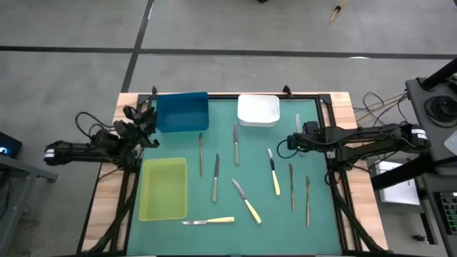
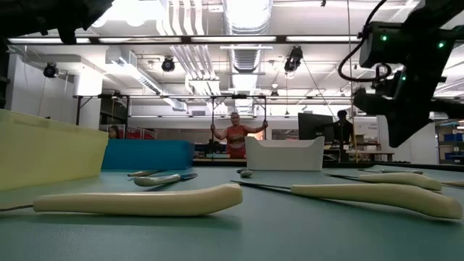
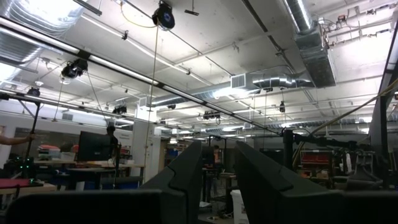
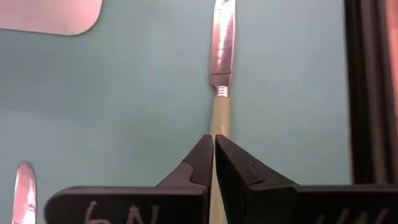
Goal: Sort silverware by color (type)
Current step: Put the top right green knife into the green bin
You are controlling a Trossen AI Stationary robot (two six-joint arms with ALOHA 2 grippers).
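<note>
The right gripper (image 4: 214,146) is positioned over the right side of the green mat (image 1: 257,185), beside the white tray (image 1: 258,111), with its jaws closed above the pale yellow handle of a knife (image 4: 221,56). The knife's long axis runs straight out from the fingertips; its polished metal blade points away from the gripper, toward the far edge of the table in the high view. The remaining silverware (image 1: 235,143) lies flat and scattered on the mat: slim grey metal pieces and yellow-handled knives, most aligned roughly front to back, one knife (image 1: 208,222) lying crosswise near the front edge. The left gripper (image 1: 148,121) waits at the left table edge beside the blue tray (image 1: 181,112), jaws slightly apart, holding nothing.
</note>
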